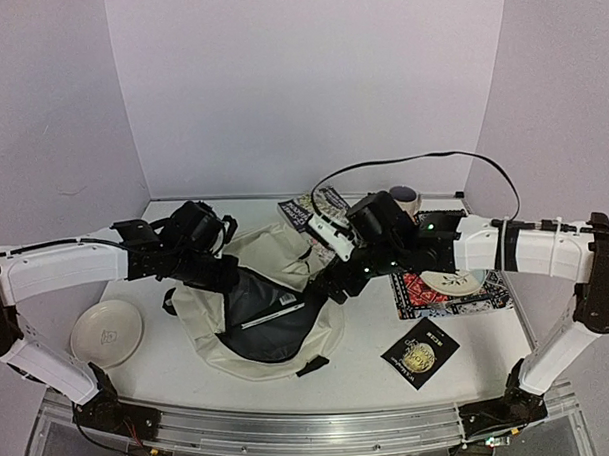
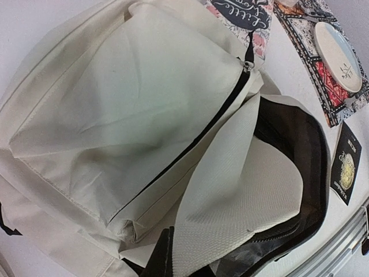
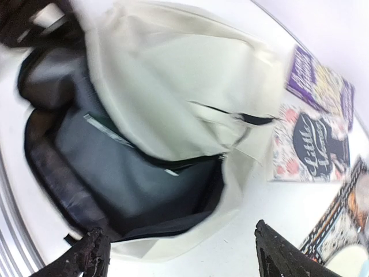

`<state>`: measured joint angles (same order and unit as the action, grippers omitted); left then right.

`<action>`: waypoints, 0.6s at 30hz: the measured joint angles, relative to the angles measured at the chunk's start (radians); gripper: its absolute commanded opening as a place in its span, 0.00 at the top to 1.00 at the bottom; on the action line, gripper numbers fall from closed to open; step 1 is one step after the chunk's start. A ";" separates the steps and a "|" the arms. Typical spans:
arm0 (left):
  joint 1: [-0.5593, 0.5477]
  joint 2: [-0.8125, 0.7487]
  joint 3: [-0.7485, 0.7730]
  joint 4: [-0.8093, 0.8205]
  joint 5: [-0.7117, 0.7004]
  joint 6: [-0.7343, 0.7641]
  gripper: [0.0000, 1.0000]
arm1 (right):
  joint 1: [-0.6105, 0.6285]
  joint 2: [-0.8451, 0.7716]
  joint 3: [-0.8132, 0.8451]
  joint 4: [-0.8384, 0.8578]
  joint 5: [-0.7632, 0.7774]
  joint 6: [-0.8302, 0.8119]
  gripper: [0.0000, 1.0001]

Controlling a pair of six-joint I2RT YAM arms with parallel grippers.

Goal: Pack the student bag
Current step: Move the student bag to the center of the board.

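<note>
The student bag (image 1: pixel 250 342), a large cream backpack, lies in the middle of the table with its main compartment open and the dark lining (image 1: pixel 272 309) showing. My left gripper (image 1: pixel 218 273) is at the bag's back-left rim, shut on a cream flap (image 2: pixel 230 190) of the opening and holding it up. My right gripper (image 1: pixel 336 283) hovers at the bag's right rim, open and empty, its fingertips (image 3: pixel 92 254) wide apart above the opening (image 3: pixel 144 179). Two books (image 1: pixel 314 210) lie behind the bag and also show in the right wrist view (image 3: pixel 311 150).
A patterned red-blue mat (image 1: pixel 487 300) with a white plate (image 1: pixel 454 281) lies right of the bag. A small black booklet (image 1: pixel 421 352) lies front right. Another white plate (image 1: pixel 106 332) sits front left. A cup (image 1: pixel 406 197) stands at the back. Walls enclose three sides.
</note>
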<state>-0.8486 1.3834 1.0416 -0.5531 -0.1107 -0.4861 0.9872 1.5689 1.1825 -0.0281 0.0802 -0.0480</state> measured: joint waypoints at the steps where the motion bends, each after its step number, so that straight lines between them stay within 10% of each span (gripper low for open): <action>1: 0.000 0.000 -0.014 0.009 0.004 -0.007 0.96 | -0.022 0.002 -0.001 0.001 -0.001 0.030 0.15; 18: 0.001 -0.096 -0.175 0.074 0.029 -0.097 0.91 | -0.110 0.523 0.251 -0.013 -0.161 0.254 0.25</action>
<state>-0.8472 1.2871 0.8668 -0.4793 -0.0819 -0.5830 0.8777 2.0922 1.4333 -0.0409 -0.0805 0.2064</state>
